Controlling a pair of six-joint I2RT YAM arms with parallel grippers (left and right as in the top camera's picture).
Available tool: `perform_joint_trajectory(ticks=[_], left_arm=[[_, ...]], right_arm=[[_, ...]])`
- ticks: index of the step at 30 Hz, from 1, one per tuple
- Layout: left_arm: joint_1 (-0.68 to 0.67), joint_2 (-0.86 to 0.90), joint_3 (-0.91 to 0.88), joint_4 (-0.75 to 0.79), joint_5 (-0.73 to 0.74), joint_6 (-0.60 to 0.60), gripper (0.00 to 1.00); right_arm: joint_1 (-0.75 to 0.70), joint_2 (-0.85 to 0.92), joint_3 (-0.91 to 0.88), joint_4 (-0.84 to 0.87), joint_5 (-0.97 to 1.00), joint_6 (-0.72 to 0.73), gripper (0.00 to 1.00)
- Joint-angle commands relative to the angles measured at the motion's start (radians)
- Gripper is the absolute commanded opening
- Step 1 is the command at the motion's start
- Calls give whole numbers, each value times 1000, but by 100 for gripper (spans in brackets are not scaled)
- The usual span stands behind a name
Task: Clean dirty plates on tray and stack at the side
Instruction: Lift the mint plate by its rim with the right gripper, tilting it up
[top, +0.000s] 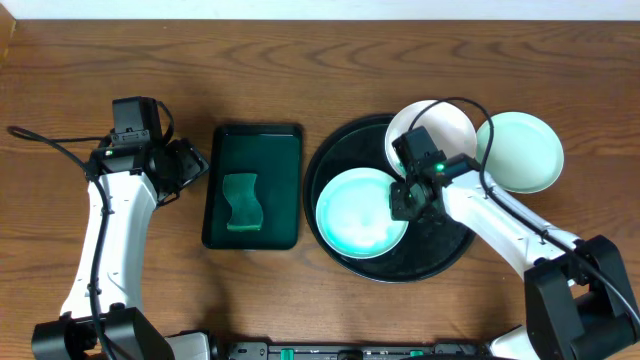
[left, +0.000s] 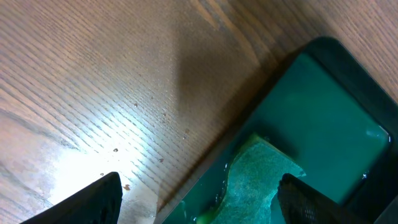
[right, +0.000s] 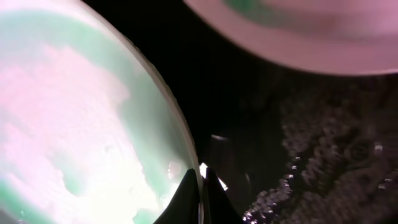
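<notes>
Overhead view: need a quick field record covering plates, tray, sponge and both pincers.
black tray: round, on the table, right of centre
mint plate 1: lying in the black tray, left part
white plate: overlaps the black tray's upper-right rim
mint plate 2: off the black tray, on the table to its right
sponge: lying in the green tray
left pincer: open, empty, at the green tray's left edge
right pincer: shut on the right rim of mint plate 1
stack: none yet

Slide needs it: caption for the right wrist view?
Right gripper pinches mint plate by its rim on black tray, white plate beyond.
</notes>
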Motion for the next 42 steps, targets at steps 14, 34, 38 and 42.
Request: perform_joint_trajectory(ticks=[14, 34, 38, 42], left_arm=[[5, -3, 17, -2, -12, -5, 80], [5, -3, 17, -2, -12, -4, 80], [5, -3, 17, -2, -12, -4, 80], [5, -3, 17, -3, -12, -4, 81]], right_arm=[[-62, -74, 72, -60, 69, 2, 1], [-147, -160, 75, -59, 49, -43, 1], [-150, -161, 95, -48, 2, -42, 1], [-150, -161, 139, -51, -43, -41, 1]])
